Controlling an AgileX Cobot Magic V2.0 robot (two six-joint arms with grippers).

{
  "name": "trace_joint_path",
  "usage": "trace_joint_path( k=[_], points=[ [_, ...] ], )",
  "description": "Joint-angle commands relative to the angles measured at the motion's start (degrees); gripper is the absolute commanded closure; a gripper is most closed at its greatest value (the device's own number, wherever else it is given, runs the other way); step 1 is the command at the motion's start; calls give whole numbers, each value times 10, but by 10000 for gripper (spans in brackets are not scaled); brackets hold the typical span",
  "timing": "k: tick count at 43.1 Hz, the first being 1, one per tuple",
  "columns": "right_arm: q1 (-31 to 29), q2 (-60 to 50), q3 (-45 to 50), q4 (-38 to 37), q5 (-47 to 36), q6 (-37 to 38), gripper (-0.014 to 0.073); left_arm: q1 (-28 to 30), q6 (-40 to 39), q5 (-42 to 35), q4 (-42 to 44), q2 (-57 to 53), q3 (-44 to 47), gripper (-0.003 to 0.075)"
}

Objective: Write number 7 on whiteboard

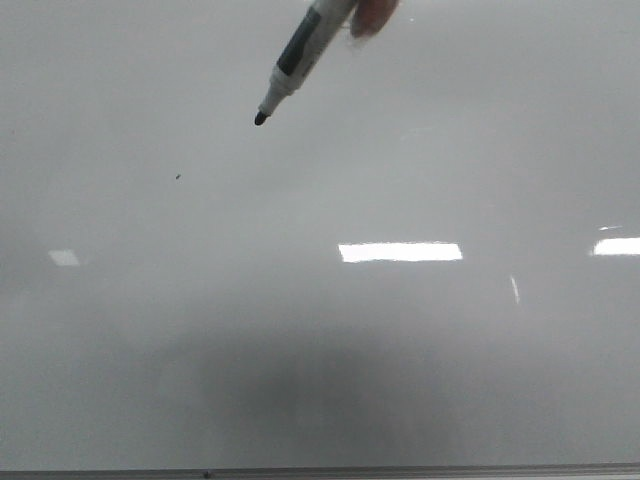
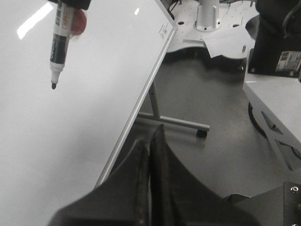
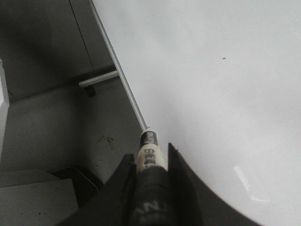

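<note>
My right gripper [image 3: 151, 174] pinches one marker [image 1: 296, 55], its black tip held well away from the whiteboard [image 1: 400, 360] (upper middle of it). One tiny dark speck [image 1: 178, 177] marks the board; the surface bears no stroke. My left gripper [image 2: 149, 155] is pressed together, holding nothing.

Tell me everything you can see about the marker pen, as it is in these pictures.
The white marker pen with a dark label band has its cap off and a black tip bared. The right gripper clamps its barrel between dark fingers. It slants toward the glossy pale grey whiteboard, which carries no stroke. The tip is well away from the board.
</note>
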Motion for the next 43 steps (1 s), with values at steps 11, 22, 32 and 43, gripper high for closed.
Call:
trace_joint_path(
  k=[11, 22, 32, 43],
  points=[
    [-4, -3, -17, 39, -52, -1, 662, -1, -8, -38, -17, -9, -13, 741],
    [-4, 87, -22, 71, -240, 16, 662, -1, -8, -38, -17, -9, -13, 741],
    [-4, 181, -90, 113, -275, 16, 662, -1, -8, -38, -17, -9, -13, 741],
    [-4, 246, -145, 113, -276, 16, 662, -1, -8, -38, -17, -9, -13, 741]
  ],
)
